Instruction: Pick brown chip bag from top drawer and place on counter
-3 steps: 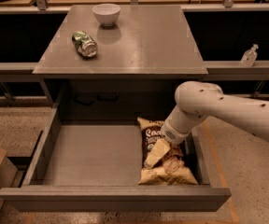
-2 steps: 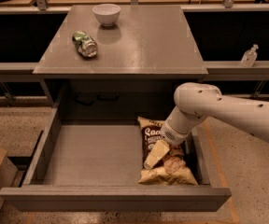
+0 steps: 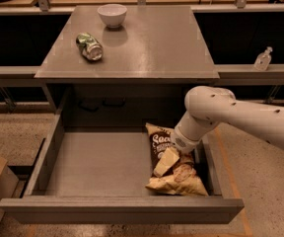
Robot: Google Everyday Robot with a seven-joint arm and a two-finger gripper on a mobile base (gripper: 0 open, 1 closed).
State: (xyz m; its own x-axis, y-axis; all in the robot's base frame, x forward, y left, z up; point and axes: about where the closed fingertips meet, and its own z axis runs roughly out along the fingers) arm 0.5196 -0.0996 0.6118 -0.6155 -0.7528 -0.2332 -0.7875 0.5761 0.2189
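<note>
Camera view looks down on the gripper, a pale tip low in the right part of the drawer, lying against the upper face of the bag. How far it is open, and whether it has any hold of the bag, cannot be told.

The bag lies flat on the drawer's bottom, close to the right wall. Its dark lettered end points to the back and its tan crinkled end to the front panel. The wrist covers part of its upper right side.

From the gripper the arm rises to a rounded white joint above the drawer's right rear corner, then runs off to the right edge of the view.

The drawer is pulled fully out from under the counter; the rest of its bottom, to the left of the bag, is bare grey.

On the counter a can, crushed and green, lies near the left edge, and a bowl, white, stands behind it near the back edge. The two are apart. A bottle, small and clear, stands on the ledge to the right of the counter.
</note>
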